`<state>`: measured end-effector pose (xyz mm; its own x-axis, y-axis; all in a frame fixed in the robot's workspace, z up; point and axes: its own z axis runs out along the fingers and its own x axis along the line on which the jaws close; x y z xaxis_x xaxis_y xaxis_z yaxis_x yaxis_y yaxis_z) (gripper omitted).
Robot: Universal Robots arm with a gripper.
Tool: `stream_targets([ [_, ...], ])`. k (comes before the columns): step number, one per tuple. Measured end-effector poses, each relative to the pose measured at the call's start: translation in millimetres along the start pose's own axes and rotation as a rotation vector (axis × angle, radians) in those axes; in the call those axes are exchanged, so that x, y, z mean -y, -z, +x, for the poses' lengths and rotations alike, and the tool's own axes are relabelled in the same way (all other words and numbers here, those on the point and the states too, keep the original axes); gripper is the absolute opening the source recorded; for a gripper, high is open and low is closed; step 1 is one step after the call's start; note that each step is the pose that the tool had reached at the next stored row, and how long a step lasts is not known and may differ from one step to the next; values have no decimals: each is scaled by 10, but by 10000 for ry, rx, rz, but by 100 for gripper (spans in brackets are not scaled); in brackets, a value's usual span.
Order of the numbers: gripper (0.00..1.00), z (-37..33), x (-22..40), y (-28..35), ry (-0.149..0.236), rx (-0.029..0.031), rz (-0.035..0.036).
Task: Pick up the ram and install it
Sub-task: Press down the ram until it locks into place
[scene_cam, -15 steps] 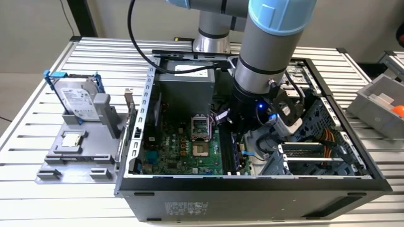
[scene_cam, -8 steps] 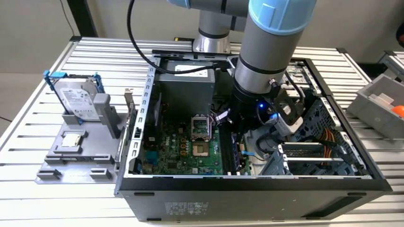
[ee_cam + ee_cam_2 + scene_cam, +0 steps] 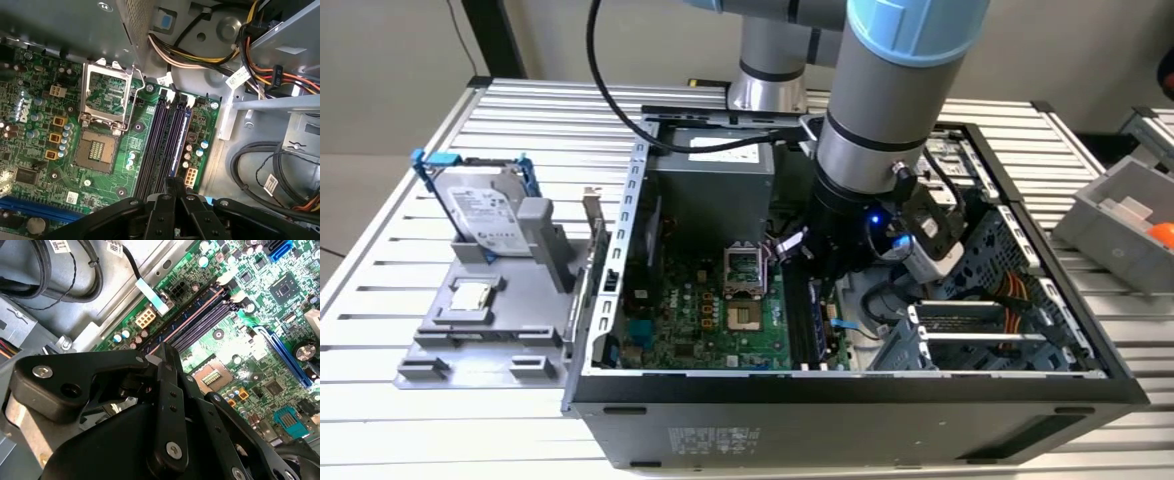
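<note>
Arm: reached steeply down from above into the open case (image 3: 854, 400), wrist low over the motherboard (image 3: 707, 320).
Tool (image 3: 175, 187): fingers pressed together, directly above the slots (image 3: 162, 140); whether anything was pinched between them could not be told.
Ram (image 3: 181, 137): a dark stick seated in the slot nearest the board's edge, standing higher than the empty slots beside it.
Desk (image 3: 400, 430): slatted metal, carrying the case and a grey fixture (image 3: 494, 320).
</note>
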<state>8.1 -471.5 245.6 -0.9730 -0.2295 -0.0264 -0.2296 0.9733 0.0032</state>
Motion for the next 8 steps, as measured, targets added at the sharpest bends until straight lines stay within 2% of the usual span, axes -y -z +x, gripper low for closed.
stream_targets([
  [8,0,0,0,3,389,-4,-5],
])
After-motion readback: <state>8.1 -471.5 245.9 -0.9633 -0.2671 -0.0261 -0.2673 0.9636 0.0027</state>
